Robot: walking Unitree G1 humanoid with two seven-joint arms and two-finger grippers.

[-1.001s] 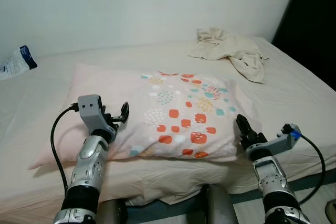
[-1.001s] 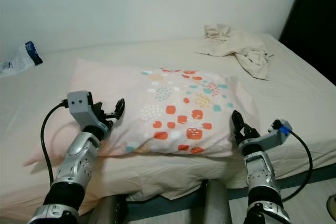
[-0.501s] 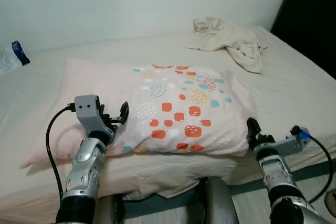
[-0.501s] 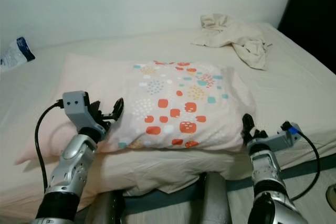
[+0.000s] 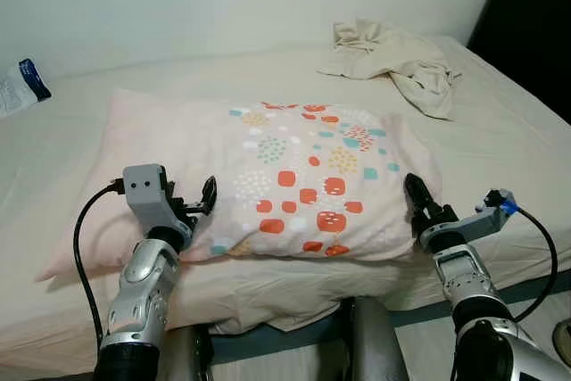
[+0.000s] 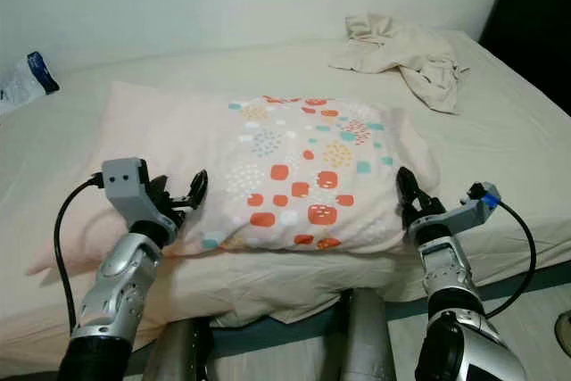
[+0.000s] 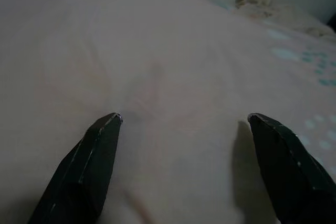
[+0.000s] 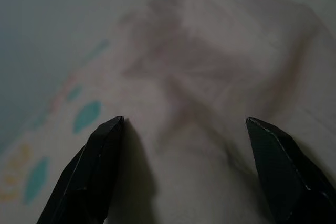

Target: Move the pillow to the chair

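Note:
A pale pink pillow [image 5: 214, 167] with a patch of orange, teal and yellow spots lies flat on the bed [image 5: 71, 283]. My left gripper [image 5: 203, 202] is open at the pillow's near left side, fingers spread against the fabric; the left wrist view shows both black fingertips [image 7: 94, 156] wide apart on pink cloth [image 7: 178, 103]. My right gripper [image 5: 413, 204] is open at the pillow's near right corner, and the right wrist view has its fingertips [image 8: 100, 161] either side of the pillow's edge [image 8: 199, 93].
A crumpled beige cloth [image 5: 393, 64] lies at the bed's far right. A blue and white packet [image 5: 20, 86] rests at the far left by the wall. A dark opening [image 5: 535, 15] stands right of the bed.
The camera view has shifted slightly. My right gripper has come down and moved in against the pillow's right corner. The left gripper stays at the pillow's left side.

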